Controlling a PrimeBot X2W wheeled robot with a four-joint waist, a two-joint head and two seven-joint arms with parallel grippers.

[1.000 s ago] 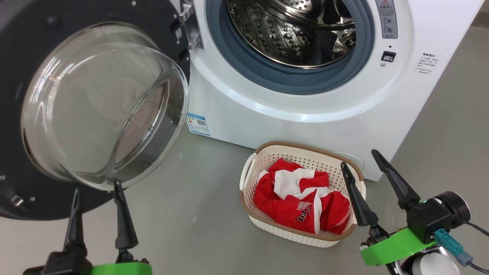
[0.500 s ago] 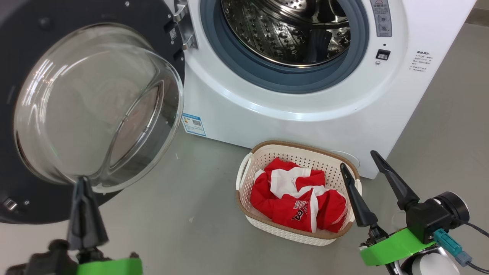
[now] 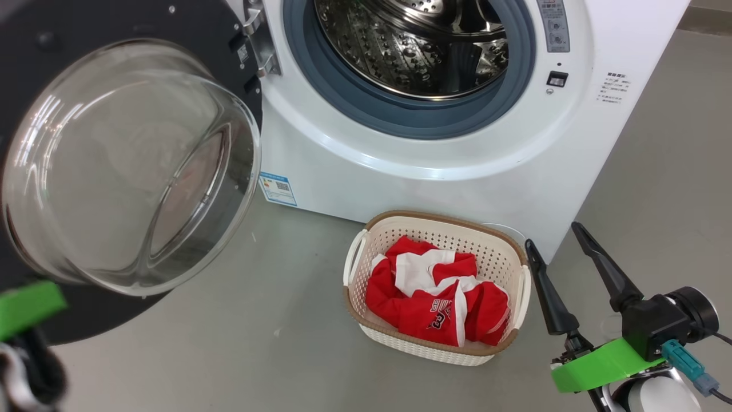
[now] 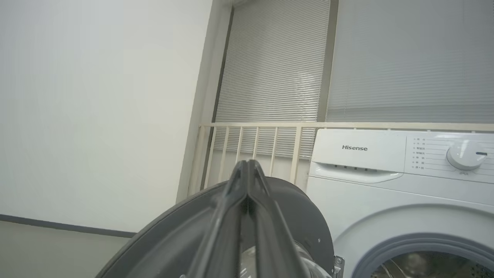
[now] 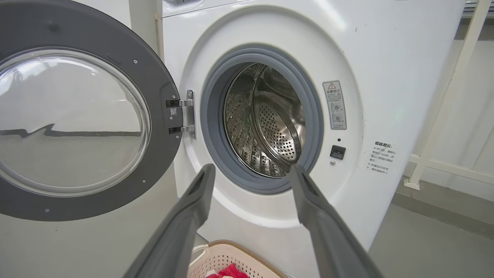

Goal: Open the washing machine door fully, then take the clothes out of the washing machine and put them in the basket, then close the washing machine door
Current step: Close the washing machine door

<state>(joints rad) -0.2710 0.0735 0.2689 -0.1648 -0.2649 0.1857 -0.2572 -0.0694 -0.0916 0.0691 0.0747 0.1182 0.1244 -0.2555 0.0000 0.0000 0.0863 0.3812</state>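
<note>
The washing machine door (image 3: 126, 166) is hanging wide open on its hinge (image 3: 255, 43) at the left side of the washing machine (image 3: 457, 171), with the bulging glass turned out over the floor (image 3: 257, 343). The steel drum (image 3: 412, 46) is being left exposed inside the grey seal (image 3: 400, 123). The clothes (image 3: 434, 297) are lying bunched in the basket (image 3: 440, 220), red and white fabric covering its bottom, and the basket is standing on the floor just before the machine's front, toward its lower right corner. The right gripper (image 3: 552, 234) is being held with its two fingers spread wide and empty, just beside the basket's right handle and apart from the clothes; whether the nearer finger is touching the handle cannot be told. In the right wrist view these fingers are being pointed at the drum opening, with the basket's rim and a scrap of red cloth showing at the bottom edge between them. The left gripper (image 4: 247, 164) is being pressed together, finger against finger, with nothing pinched; in the left wrist view it is being pointed upward across the door's dark rim, and contact with that rim cannot be told. In the head view its blurred green mount (image 3: 28, 306) is showing at the lower left corner, below the door's glass and well apart from the basket and the clothes.
</note>
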